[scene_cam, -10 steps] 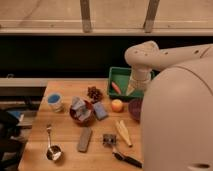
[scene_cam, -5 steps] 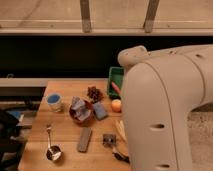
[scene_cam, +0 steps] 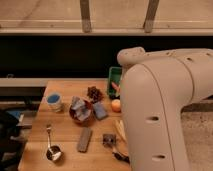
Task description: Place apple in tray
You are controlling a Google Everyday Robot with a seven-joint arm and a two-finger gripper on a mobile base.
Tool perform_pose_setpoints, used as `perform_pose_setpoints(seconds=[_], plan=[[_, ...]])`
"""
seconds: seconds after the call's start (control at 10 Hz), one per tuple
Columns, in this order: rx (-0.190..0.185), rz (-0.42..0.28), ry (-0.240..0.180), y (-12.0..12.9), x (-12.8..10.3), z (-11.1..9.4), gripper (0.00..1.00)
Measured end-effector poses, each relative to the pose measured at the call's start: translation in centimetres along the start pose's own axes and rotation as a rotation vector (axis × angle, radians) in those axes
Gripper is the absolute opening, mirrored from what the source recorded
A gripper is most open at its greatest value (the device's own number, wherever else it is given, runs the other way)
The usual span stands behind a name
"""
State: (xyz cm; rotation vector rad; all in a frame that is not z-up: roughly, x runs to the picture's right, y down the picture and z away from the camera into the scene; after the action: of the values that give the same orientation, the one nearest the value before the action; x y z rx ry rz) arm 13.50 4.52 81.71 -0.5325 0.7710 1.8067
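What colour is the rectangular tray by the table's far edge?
Green plastic tray, camera view; gripper hidden behind the white arm.

We lose the gripper behind the bulky white robot arm [scene_cam: 165, 115], green rectangular plastic tray [scene_cam: 111, 80] mostly covered too

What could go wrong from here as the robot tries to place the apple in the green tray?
1. The robot's arm hides most of the green tray and the table's right side, and the gripper is out of view, so its approach cannot be checked.
2. The apple lies on the table right beside a blue block; a slightly off reach might bump either, and the apple could roll.
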Motion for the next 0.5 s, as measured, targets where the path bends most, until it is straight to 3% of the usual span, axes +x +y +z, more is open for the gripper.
perform_pose_setpoints(seconds=[0.2,0.5], plan=[[-0.057,-0.071,0.035,3.7,0.6,0.5,0.74],[-0.064,-0.077,0.034,3.9,0.6,0.5,0.74]])
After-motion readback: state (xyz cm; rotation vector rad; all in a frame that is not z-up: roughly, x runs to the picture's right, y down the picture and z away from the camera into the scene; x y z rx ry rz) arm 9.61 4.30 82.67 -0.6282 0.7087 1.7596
